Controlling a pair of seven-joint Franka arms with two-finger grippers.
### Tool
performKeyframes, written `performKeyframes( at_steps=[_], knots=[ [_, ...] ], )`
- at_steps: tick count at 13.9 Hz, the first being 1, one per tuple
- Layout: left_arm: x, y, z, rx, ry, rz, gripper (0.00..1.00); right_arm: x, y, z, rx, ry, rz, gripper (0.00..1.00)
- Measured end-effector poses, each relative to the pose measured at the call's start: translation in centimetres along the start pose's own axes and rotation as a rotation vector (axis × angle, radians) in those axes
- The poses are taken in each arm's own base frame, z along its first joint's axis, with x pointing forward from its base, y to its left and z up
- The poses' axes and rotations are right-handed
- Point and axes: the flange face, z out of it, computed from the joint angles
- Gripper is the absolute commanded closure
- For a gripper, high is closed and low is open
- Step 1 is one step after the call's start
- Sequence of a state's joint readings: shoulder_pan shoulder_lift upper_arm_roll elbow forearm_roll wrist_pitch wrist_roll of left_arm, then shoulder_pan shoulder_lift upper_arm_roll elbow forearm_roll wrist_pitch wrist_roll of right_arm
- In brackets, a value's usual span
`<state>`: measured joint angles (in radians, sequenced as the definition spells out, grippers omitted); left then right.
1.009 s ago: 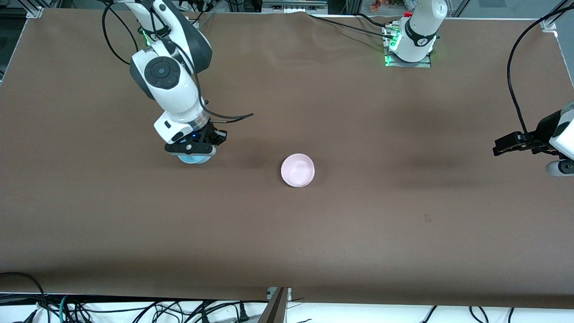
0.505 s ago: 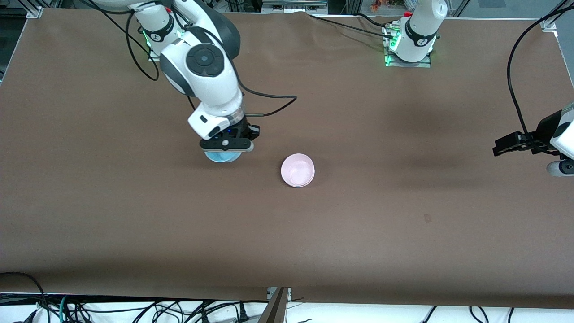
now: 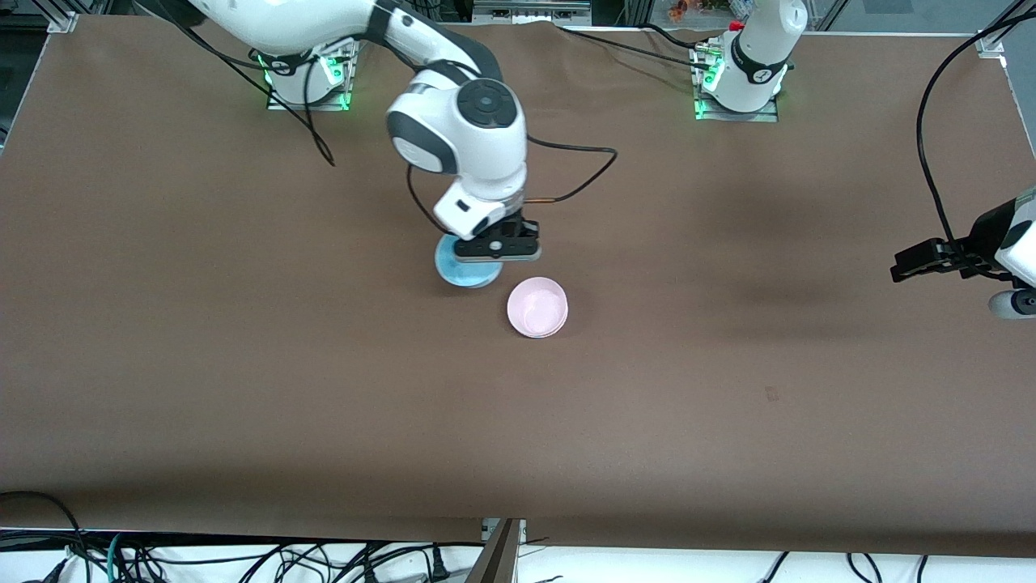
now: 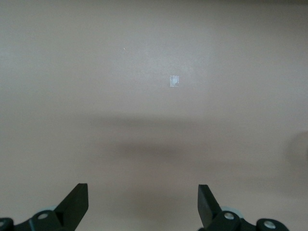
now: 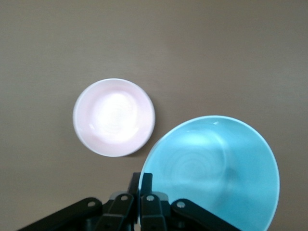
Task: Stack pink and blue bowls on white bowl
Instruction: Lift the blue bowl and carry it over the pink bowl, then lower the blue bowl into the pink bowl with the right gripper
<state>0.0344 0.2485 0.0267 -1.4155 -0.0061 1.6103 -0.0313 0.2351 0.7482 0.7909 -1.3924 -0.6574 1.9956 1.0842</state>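
Now your right claw (image 3: 495, 253), pinching the blue bowl (image 3: 465, 270) by its rim at frame centre, hangs just above and beside the pink bowl (image 3: 537, 307); your left claw (image 3: 910, 267) waits spread at the frame's right edge.

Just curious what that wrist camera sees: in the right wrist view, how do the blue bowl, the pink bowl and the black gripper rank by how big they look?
1. blue bowl, though held close to the camera
2. pink bowl
3. right gripper, only partly in frame, so unsure

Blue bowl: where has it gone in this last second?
The right gripper, jaws shut on the blue bowl, carried it across toward the pink bowl and now holds it beside it. The pink bowl stayed put; the left gripper waits open.
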Motion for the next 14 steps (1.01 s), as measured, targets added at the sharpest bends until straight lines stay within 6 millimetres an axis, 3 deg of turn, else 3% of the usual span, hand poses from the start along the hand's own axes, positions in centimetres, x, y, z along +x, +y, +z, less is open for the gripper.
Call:
performKeyframes(
  at_steps=[4, 7, 10, 14],
  knots=[
    [0.0, 0.0, 0.0, 0.000, 0.000, 0.000, 0.00, 2.3, -1.7, 1.1, 0.029, 0.028, 0.021, 1.00],
    [0.0, 0.0, 0.0, 0.000, 0.000, 0.000, 0.00, 3.3, -2.2, 3.3, 0.036, 0.039, 0.025, 1.00],
    [0.0, 0.0, 0.0, 0.000, 0.000, 0.000, 0.00, 2.9, -3.7, 5.4, 0.056, 0.048, 0.007, 1.00],
    [0.0, 0.0, 0.0, 0.000, 0.000, 0.000, 0.00, 1.3, -6.5, 5.2, 0.124, 0.072, -0.027, 1.00]
  ],
)
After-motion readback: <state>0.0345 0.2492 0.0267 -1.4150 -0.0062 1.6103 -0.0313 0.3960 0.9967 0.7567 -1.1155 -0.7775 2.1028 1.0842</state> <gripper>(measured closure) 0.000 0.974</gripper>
